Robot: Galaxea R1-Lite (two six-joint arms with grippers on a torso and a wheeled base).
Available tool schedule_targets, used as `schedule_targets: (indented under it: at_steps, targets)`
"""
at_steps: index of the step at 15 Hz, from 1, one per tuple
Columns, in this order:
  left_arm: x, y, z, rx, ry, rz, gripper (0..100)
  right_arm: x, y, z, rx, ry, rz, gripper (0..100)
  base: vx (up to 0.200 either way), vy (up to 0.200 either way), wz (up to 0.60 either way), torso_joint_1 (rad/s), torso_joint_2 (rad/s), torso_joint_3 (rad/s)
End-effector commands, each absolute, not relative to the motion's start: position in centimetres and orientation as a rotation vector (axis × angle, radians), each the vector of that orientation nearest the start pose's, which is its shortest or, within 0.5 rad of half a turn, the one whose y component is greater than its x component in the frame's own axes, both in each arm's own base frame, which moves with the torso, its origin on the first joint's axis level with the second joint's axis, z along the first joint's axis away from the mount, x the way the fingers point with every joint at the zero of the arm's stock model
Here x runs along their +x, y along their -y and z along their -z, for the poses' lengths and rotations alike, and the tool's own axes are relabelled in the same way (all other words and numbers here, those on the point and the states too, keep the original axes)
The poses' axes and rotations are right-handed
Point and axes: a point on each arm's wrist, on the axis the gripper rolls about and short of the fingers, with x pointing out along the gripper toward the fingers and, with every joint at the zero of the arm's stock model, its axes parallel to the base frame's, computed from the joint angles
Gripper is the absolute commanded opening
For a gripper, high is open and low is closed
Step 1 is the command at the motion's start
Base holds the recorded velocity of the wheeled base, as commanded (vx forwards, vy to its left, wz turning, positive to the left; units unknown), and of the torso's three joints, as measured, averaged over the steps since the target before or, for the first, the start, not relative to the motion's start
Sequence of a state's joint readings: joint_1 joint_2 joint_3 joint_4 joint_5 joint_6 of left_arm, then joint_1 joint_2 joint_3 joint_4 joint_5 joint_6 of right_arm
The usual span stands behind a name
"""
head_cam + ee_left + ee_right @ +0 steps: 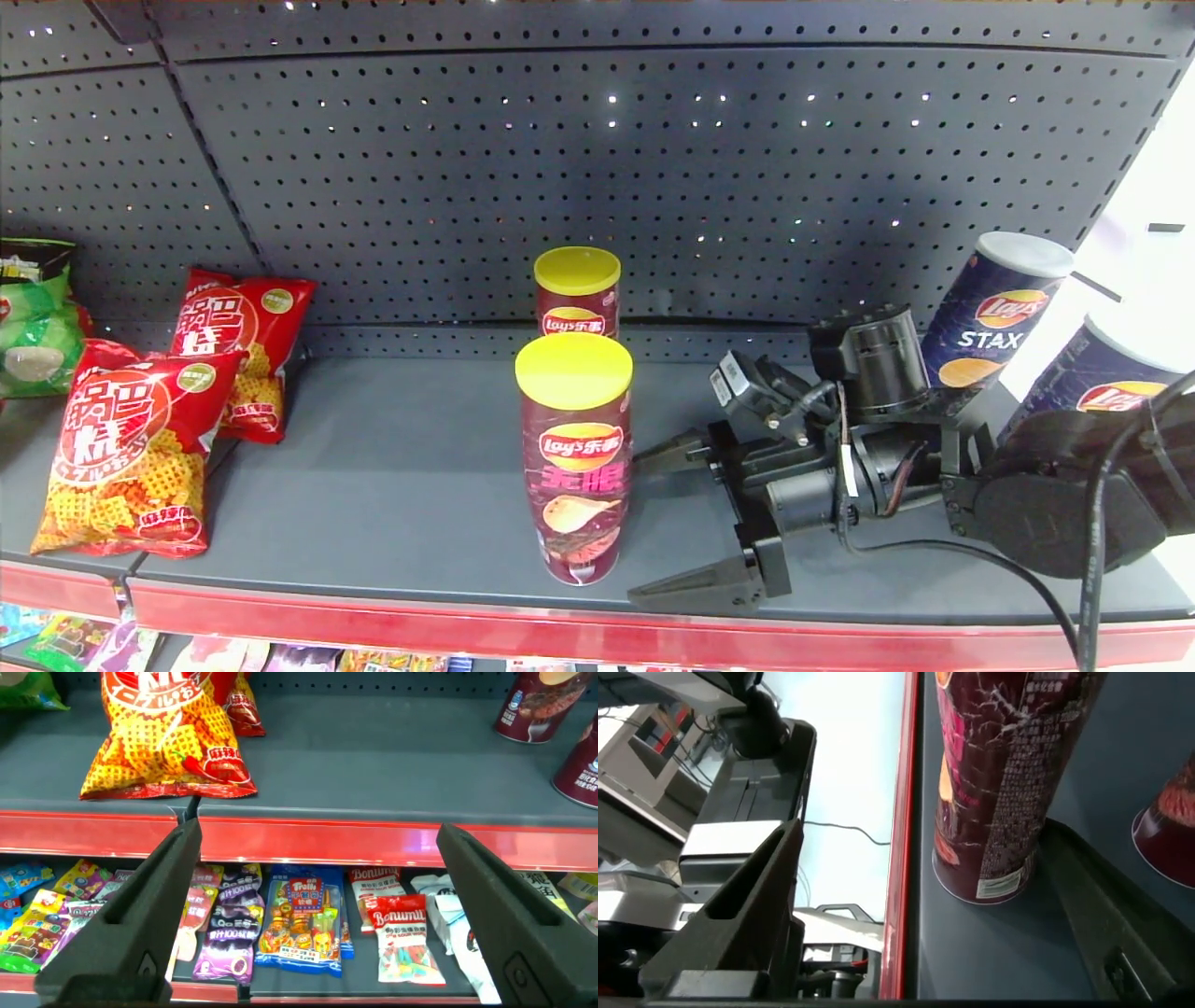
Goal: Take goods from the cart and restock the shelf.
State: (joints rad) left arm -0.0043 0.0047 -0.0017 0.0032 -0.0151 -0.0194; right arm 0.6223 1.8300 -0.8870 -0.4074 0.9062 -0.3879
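Right gripper (646,525) lies low over the shelf (392,485), turned on its side, jaws spread wide and gripping nothing. Front can (574,471), maroon with a yellow lid, stands upright on the shelf just ahead of the fingertips, close to the red edge strip (467,621). In the head view both tips sit just beside the can's wall; cannot tell whether either touches it. The right wrist view puts the same can at the mouth of the open jaws, not deep between them. Rear can (577,291), same kind, upright, stands farther ahead of this gripper and toward the pegboard (653,168), apart from the front can. 2 blue cans (1004,303) with white lids stand behind the gripper, past its wrist, near the pegboard. 2 red snack bags (131,457) lie well beyond the front can, on the side away from the gripper; a green bag (33,327) sits past them. Left gripper (320,833) faces the red edge strip from in front of the shelf, jaws wide apart, nothing between them. 1 red snack bag lies on the shelf ahead of it, off to one finger's side. Sweet packets (304,924) on the lower level lie straight ahead, under the strip.
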Motion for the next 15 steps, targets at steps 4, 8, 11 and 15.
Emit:
schedule_targets:
  at_steps: [4,8,11,15]
  targets:
    - [-2.2,0.0,-7.6,-0.020,-0.008,0.020,100,25.2,-18.2,-14.6,-0.208,-0.294,-1.525,100,0.000,0.000,0.00,0.000,0.00,0.000]
    - [-2.2,0.0,-7.6,-0.020,-0.008,0.020,100,22.7,-14.3,-17.1,-0.199,-0.235,-1.443,100,0.000,0.000,0.00,0.000,0.00,0.000]
    - [-2.2,0.0,-7.6,-0.020,-0.008,0.020,100,18.2,-9.2,-19.5,-0.187,-0.143,-1.315,100,0.000,0.000,0.00,0.000,0.00,0.000]
    - [-2.2,0.0,-7.6,-0.020,-0.008,0.020,100,9.7,-4.9,-19.0,-0.176,-0.041,-1.228,100,0.000,0.000,0.00,0.000,0.00,0.000]
